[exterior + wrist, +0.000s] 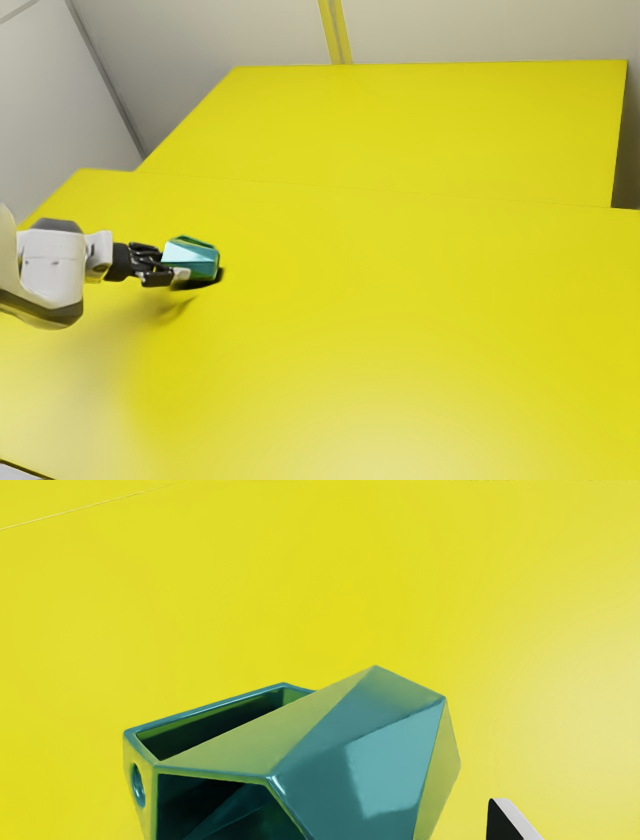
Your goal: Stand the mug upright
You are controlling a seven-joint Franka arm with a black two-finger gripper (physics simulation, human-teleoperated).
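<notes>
Yellow front tbl, w/ pale glare low in ext. view. Yellow back tbl just beyond, thin seam btwn. Pale wall behind, w/ yellow stripe running up from back tbl's far edge. Grey side wall at ext. view's upper left, dark line where walls meet.
</notes>
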